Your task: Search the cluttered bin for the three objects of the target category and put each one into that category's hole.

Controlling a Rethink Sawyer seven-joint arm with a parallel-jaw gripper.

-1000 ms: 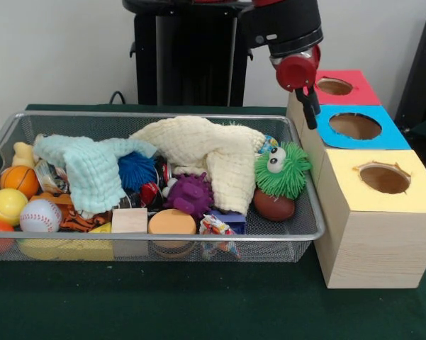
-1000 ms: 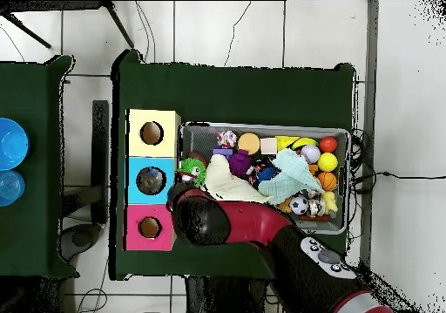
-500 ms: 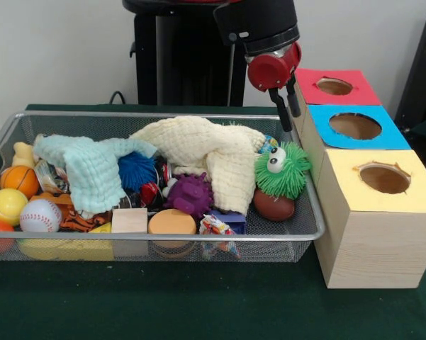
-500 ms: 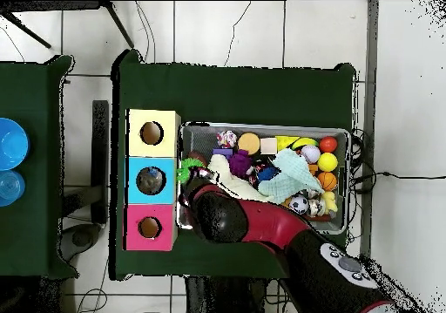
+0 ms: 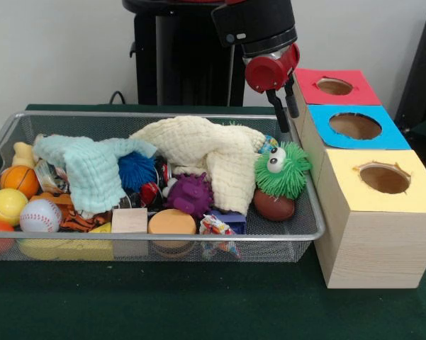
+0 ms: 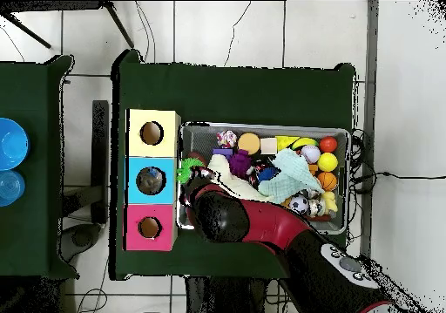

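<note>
The gripper (image 5: 284, 112) hangs over the far right corner of the wire mesh bin (image 5: 306, 234), right next to the row of boxes. Its two thin black fingers (image 5: 277, 113) point down with only a narrow gap between them, and nothing is held in them. In the overhead view the red and black arm (image 6: 261, 227) covers that end of the bin, so the fingers are hidden there.

Below and in front of the gripper sits the green fuzzy toy with googly eyes (image 5: 281, 170), resting on a brown football (image 5: 273, 205) against the bin's right wall. A cream cloth (image 5: 205, 152) is heaped across the middle, and a pale blue cloth (image 5: 88, 166) is draped beside it. Between them pokes out a blue spiky ball (image 5: 137, 170), with a purple knobbly toy (image 5: 190, 194) just in front.

Over at the left end: a baseball (image 5: 40, 215), a yellow ball (image 5: 6, 206) and a small basketball (image 5: 20, 180), all bunched together.

Outside the bin, on the green bench (image 5: 198, 304), stand the three boxes in a line: the yellow-topped box (image 5: 380, 177) nearest the camera, then the blue-topped box (image 5: 354, 127), then the red-topped box (image 5: 336, 86), each with a round hole in its top.
</note>
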